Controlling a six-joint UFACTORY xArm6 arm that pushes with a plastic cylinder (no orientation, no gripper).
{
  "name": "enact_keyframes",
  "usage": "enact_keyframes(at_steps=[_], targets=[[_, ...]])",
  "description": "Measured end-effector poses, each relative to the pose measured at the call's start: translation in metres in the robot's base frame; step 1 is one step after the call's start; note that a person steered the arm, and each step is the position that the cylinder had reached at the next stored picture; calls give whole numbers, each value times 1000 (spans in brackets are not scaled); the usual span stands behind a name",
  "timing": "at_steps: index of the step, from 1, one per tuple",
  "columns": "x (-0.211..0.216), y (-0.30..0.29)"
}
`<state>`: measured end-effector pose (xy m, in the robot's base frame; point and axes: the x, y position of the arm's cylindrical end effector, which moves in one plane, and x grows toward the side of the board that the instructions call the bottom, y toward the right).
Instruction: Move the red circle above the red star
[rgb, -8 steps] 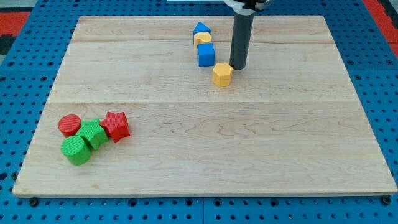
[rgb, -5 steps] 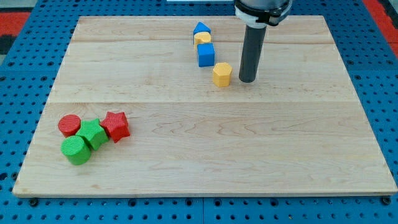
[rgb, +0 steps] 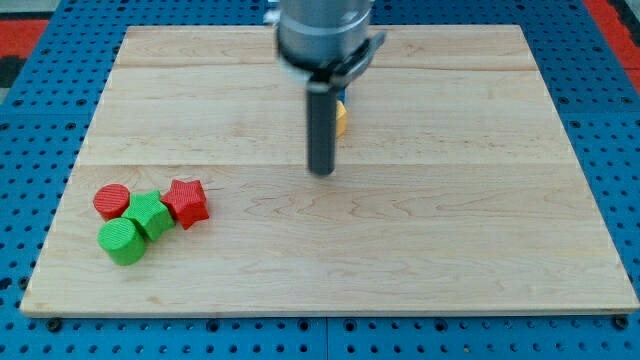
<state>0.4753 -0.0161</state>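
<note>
The red circle lies near the board's left edge, low in the view. The red star lies to its right, with a green block between them. My tip rests on the board's middle, well to the right of and a little above the red star, apart from all blocks. The rod rises from it toward the view's top.
A green cylinder sits just below the green block. A yellow block peeks out behind the rod; the arm's body hides the other blocks near the view's top. The wooden board lies on a blue pegboard.
My tip has moved down and to the left, from right of the yellow block to the board's middle. The arm now covers the blue and yellow blocks at the top. The yellow block behind the rod moved left.
</note>
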Motion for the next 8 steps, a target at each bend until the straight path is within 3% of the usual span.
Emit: enact_keyframes(at_steps=[2,3,4,6,7,8], targets=[[23,-7],[114,-34],[143,-81],[111,-239],[106,-288],[43,-283]])
